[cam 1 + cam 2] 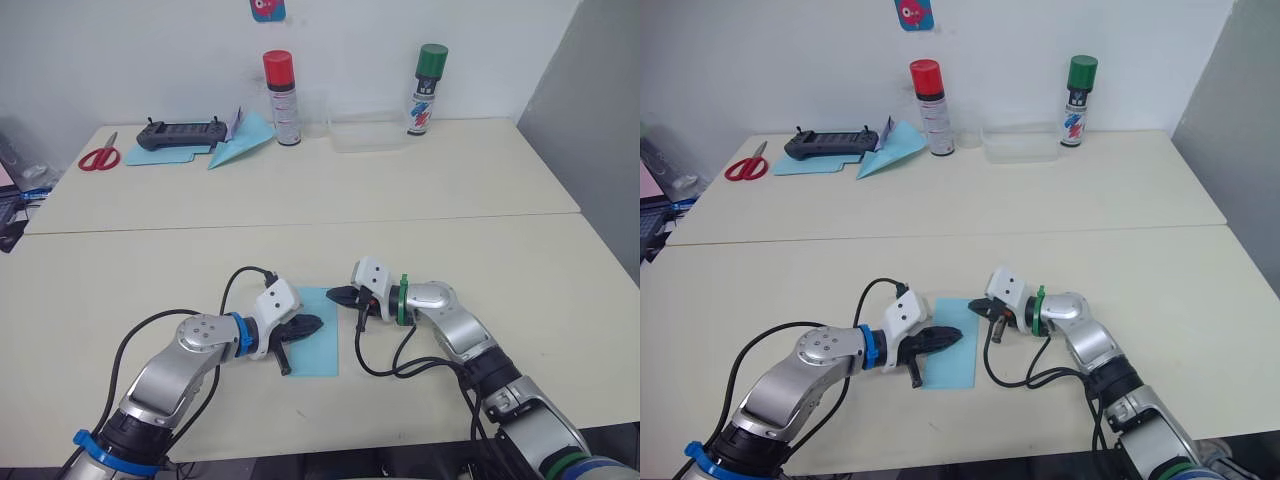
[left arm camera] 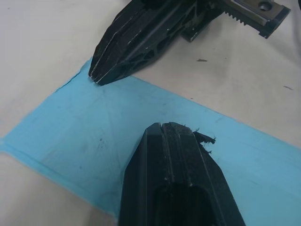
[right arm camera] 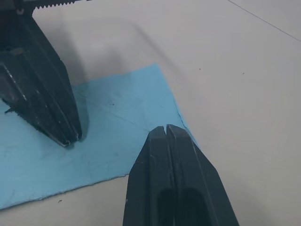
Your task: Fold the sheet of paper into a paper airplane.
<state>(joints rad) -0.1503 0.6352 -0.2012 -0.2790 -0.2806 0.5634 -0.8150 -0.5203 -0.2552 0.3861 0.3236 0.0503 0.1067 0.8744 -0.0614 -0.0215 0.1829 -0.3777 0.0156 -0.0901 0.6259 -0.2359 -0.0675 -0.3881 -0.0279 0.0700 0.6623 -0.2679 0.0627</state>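
The sheet of paper is a light blue rectangle lying flat on the near table, with faint crease lines across it. My left gripper is shut, and its tip sits over the middle of the paper. Coming from the right, my right gripper is also shut, its tip at the paper's far right edge. The left wrist view has the left gripper near and the right gripper's fingers opposite. In the right wrist view the right gripper faces the left gripper's fingers. Neither gripper pinches the paper.
On the far table are red scissors, a black controller on a flat blue sheet, a blue paper dart, a red-capped can, a clear box and a green-capped can. A seam divides the tables.
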